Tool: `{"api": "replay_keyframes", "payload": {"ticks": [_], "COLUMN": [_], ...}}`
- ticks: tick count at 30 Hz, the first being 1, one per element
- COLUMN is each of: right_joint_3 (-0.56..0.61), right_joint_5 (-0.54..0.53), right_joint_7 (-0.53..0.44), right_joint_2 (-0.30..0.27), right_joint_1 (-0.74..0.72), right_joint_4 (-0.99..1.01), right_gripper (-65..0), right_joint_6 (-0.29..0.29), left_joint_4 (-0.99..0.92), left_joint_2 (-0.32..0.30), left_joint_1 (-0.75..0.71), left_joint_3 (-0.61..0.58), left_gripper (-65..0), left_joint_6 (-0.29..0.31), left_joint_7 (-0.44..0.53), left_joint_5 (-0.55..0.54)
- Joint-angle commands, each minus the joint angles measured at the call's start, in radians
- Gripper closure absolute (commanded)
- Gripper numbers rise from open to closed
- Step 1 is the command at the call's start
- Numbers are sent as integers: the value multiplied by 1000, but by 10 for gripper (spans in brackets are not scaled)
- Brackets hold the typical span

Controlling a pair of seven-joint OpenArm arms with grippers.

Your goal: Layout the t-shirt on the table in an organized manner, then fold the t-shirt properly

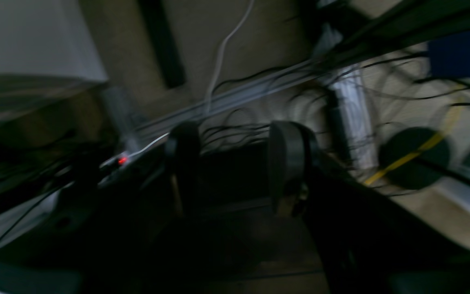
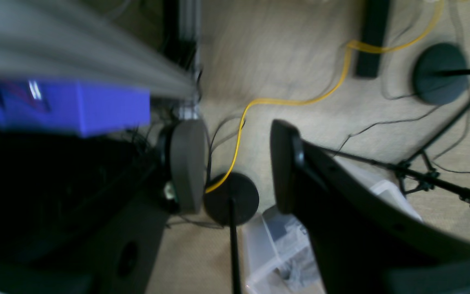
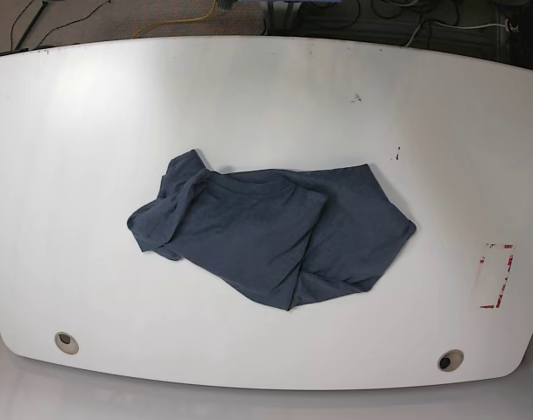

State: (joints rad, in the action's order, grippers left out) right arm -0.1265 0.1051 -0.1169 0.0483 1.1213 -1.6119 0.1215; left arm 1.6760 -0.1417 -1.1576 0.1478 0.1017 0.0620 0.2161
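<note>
Both grippers parked off the table, shirt untouched.

The left gripper (image 1: 233, 163) and right gripper (image 2: 235, 163) each hold their jaws apart around nothing, both looking down at floor and cables, neither visible from the base view. The t-shirt (image 3: 270, 232) lies crumpled mid-table (image 3: 266, 96), its long axis running left to right, bunched at the left end and partly folded over itself. Neither arm looks clearly nearer; each likely has to reach in from its own side.

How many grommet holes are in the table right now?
2: one grommet hole near the front-left corner of the table, the other grommet hole near the front-right corner. The t-shirt could hide more.
</note>
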Motion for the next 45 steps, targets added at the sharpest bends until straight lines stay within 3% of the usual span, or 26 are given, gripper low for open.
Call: {"api": "replay_keyframes", "payload": {"ticks": [1,6,14,25,36,45], "right_joint_3": [-11,-15,-12,-14,-15,-11], "right_joint_5": [-2,-2,-2,2,9,11], "right_joint_7": [-16,-16,-16,-16,-16,-10], "right_joint_2": [17,28,29,31,23,23], "right_joint_1": [52,99,153,167,47,-126], "right_joint_4": [-58,-144,-295,-411,-411,-410], "right_gripper": [-247,-247,-247,-247,-247,-254], "right_joint_6": [5,8,10,10,10,13], "left_joint_4": [45,111,200,283,303,318], "left_joint_2": [-8,-6,-8,0,0,53], "left_joint_1": [-38,-74,-107,-111,-40,70], "left_joint_3": [29,65,141,207,215,214], "left_gripper": [-260,-260,-260,-260,-260,-261], "left_joint_6": [-17,-17,-15,-15,-15,-15], "left_joint_7": [11,11,11,12,14,12], "left_joint_5": [-2,-48,-244,-353,-412,-410]}}
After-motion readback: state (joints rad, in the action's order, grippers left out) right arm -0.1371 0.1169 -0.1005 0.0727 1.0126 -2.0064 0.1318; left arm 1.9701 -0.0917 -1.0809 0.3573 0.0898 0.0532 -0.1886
